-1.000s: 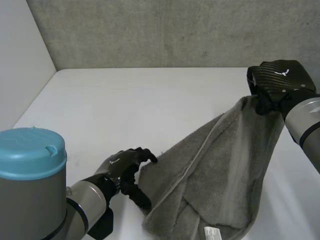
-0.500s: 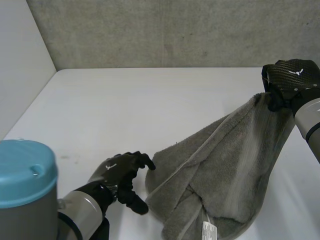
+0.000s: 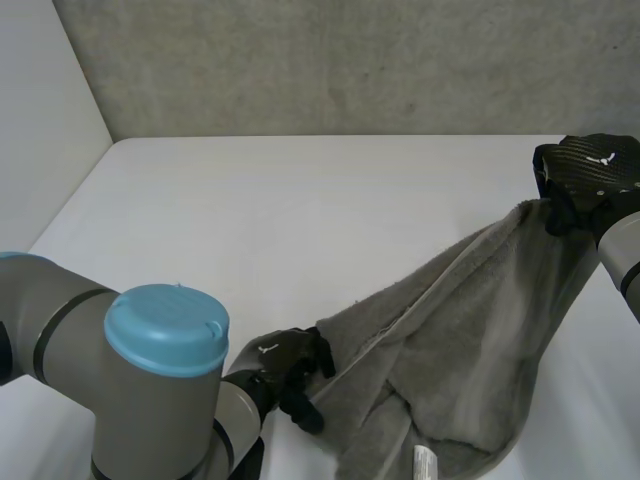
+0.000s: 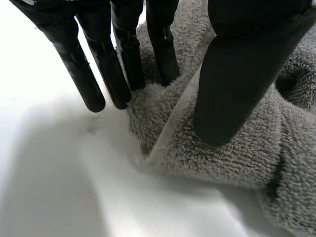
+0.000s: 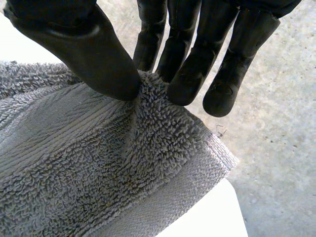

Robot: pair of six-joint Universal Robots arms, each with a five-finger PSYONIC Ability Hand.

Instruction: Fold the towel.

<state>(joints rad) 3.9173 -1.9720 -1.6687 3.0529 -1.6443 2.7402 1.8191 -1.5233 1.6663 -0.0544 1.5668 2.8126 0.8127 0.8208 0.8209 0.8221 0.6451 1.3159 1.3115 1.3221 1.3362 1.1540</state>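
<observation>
Right now, in the head view, my right hand (image 3: 585, 180) holds one corner of the towel (image 3: 450, 360) lifted at the far right of the table (image 3: 300, 220). The cloth hangs from it in a slack diagonal down to a bunched heap close in front of me. The left hand (image 3: 290, 368) touches the heap's left edge, and a white label (image 3: 424, 462) shows at the nearest hem. I judge the step is securing a second corner so the towel can be stretched flat, which means taking the hem itself rather than a loose wad. In the left wrist view, that hand's fingers (image 4: 165, 59) are straight. The inner ones have their tips on the towel (image 4: 232, 163); the outer ones are over bare table (image 4: 59, 187). The thumb (image 4: 237, 89) rests on a raised hem ridge, which lies between thumb and fingers unsqueezed, so I read this hand as open. I would close the thumb across that ridge and catch one layer only. In the right wrist view, thumb (image 5: 84, 49) and fingers (image 5: 190, 74) pinch the towel (image 5: 108, 168) just inside its corner, which juts past the fingertips. That bite looks shallow, so I would pull gently.
</observation>
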